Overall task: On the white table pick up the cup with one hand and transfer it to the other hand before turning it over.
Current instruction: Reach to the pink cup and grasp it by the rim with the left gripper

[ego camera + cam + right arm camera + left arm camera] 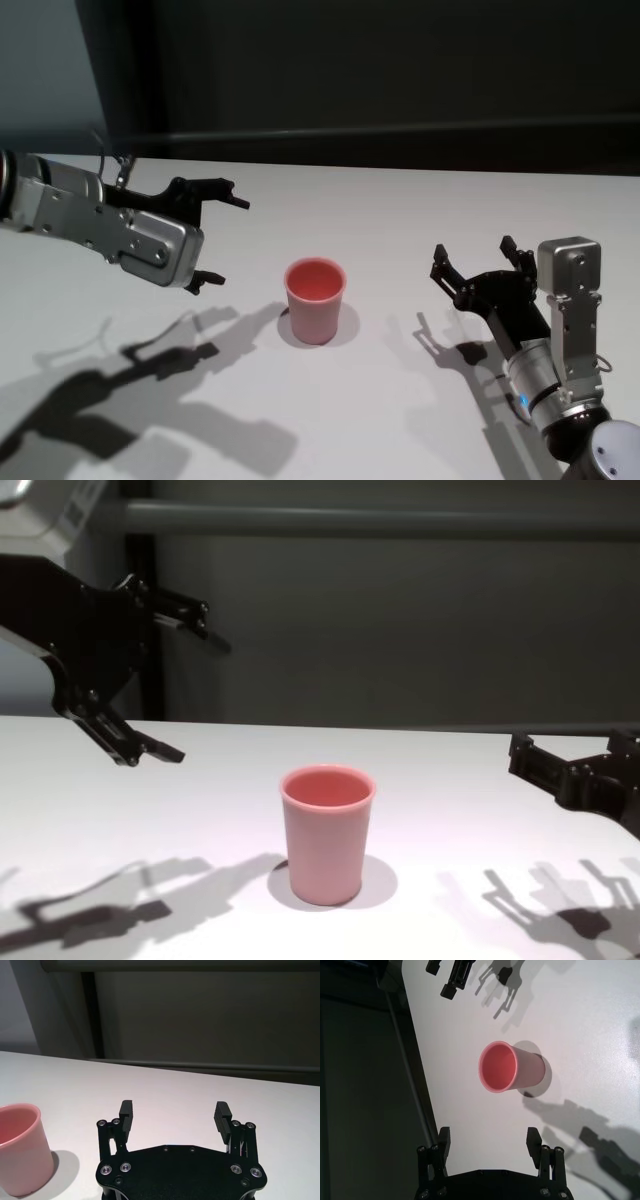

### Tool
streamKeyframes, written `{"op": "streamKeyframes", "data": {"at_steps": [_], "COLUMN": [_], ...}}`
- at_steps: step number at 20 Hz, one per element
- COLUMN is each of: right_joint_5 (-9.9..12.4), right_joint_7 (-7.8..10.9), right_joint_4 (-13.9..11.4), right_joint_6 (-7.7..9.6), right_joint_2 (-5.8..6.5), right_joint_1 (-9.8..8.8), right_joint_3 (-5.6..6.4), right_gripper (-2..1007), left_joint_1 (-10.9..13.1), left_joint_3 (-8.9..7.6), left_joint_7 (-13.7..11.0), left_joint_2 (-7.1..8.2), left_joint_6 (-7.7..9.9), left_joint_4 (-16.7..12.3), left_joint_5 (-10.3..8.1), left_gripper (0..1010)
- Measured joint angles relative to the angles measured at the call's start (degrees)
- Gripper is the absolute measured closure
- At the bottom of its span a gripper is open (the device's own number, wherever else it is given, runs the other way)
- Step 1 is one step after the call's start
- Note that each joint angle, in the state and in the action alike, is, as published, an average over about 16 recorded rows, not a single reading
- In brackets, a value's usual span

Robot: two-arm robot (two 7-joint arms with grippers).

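The pink cup (315, 300) stands upright, mouth up, in the middle of the white table (400, 210). My left gripper (228, 240) hovers above the table to the cup's left, open, its jaws pointing at the cup with a clear gap between them and it. The left wrist view looks into the cup (512, 1067) beyond the open left gripper (489, 1134). Low over the table to the cup's right, my right gripper (473, 250) is open and empty. The right wrist view shows the cup (20, 1150) off to one side of the right gripper (174, 1107). The chest view has the cup (327, 835) at centre.
A dark wall and a horizontal rail (400, 520) run behind the table's far edge. Arm shadows fall on the tabletop (450, 780) in front of the cup.
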Motion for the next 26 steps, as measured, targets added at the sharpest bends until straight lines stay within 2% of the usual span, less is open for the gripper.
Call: {"op": "streamKeyframes", "data": {"at_steps": [8,18,26], "right_joint_5": [0.0,0.0,0.0], "right_joint_7": [0.0,0.0,0.0], "right_joint_4": [0.0,0.0,0.0], "right_joint_6": [0.0,0.0,0.0], "right_joint_2": [0.0,0.0,0.0], "right_joint_1": [0.0,0.0,0.0], "right_joint_3": [0.0,0.0,0.0], "right_gripper": [3,3,3], "left_joint_1": [-5.19,-9.63,-12.86], "left_joint_3": [5.1,10.69,15.16], "left_joint_7": [-4.42,-7.98,-9.48], "left_joint_2": [-1.91,-5.6,-8.32], "left_joint_6": [-3.98,-8.39,-12.3], "left_joint_4": [2.3,4.88,7.48], "left_joint_5": [2.66,4.94,8.07], "left_gripper": [9,9,9]}}
